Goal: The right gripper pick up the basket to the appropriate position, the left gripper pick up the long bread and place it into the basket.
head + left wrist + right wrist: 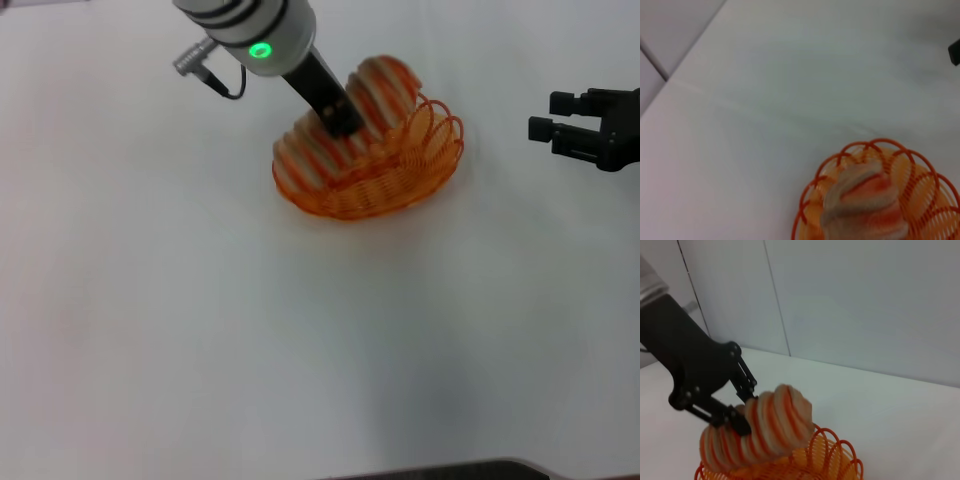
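The long bread (375, 90), striped orange and cream, is held tilted just over the orange wire basket (375, 190), with its far end raised above the looped rim. My left gripper (340, 115) is shut on the bread's middle from above. The right wrist view shows its black fingers (746, 382) clamped across the loaf (777, 422) over the basket (837, 460). The left wrist view looks down on the bread's end (865, 200) over the basket. My right gripper (550, 114) is open and empty, well to the right of the basket.
The basket stands on a plain white table (200, 330). A pale panelled wall (850, 300) rises behind the table. The table's near edge (450, 470) shows at the bottom of the head view.
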`<action>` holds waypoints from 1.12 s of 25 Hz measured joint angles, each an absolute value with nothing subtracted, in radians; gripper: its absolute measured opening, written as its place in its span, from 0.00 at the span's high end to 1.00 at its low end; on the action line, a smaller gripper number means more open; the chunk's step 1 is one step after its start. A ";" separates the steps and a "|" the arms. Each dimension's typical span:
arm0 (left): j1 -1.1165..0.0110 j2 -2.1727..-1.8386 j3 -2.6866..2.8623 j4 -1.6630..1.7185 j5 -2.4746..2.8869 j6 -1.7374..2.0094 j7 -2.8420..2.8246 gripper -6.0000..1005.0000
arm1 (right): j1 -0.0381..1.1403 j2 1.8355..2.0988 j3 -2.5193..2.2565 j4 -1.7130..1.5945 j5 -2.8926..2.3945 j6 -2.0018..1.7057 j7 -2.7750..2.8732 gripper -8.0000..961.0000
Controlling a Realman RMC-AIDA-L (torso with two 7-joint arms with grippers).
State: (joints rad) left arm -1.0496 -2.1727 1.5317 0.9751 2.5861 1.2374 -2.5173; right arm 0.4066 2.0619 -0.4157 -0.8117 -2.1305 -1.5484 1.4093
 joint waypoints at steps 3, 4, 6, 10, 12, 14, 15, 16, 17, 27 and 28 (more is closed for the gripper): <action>-1.068 -2.175 1.565 0.923 2.556 1.206 -2.515 0.69 | 0.408 2.062 -0.416 -0.807 -2.131 -1.546 1.408 0.45; -1.067 -2.175 1.573 0.922 2.544 1.200 -2.515 0.69 | 0.409 2.062 -0.416 -0.807 -2.131 -1.545 1.407 0.45; -1.061 -2.174 1.579 0.924 2.532 1.191 -2.514 0.65 | 0.412 2.062 -0.416 -0.807 -2.131 -1.544 1.406 0.45; -1.052 -2.175 1.580 0.929 2.513 1.183 -2.512 0.48 | 0.419 2.061 -0.417 -0.805 -2.131 -1.543 1.405 0.45; -1.046 -2.174 1.579 0.934 2.494 1.181 -2.507 0.43 | 0.420 2.061 -0.418 -0.805 -2.131 -1.543 1.405 0.45; -1.032 -2.172 1.574 0.950 2.477 1.180 -2.497 0.38 | 0.422 2.061 -0.419 -0.805 -2.131 -1.543 1.405 0.45; -1.021 -2.172 1.572 0.963 2.470 1.180 -2.494 0.35 | 0.422 2.061 -0.418 -0.805 -2.131 -1.543 1.405 0.46; -1.007 -2.171 1.570 0.981 2.466 1.180 -2.491 0.32 | 0.422 2.061 -0.417 -0.805 -2.131 -1.543 1.405 0.46; -0.991 -2.169 1.567 1.001 2.464 1.180 -2.489 0.30 | 0.422 2.061 -0.416 -0.805 -2.131 -1.543 1.406 0.46; -0.728 -2.170 1.232 0.999 2.076 1.208 -2.184 0.16 | 0.418 2.060 -0.402 -0.805 -2.124 -1.551 1.416 0.46; -0.707 -2.165 1.177 0.941 1.993 1.231 -2.097 0.16 | 0.418 2.060 -0.402 -0.805 -2.122 -1.552 1.417 0.46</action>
State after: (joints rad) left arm -0.7070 -2.1654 1.1768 0.9409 1.9934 1.2308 -2.0970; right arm 0.4178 2.0598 -0.4017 -0.8051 -2.1221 -1.5521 1.4170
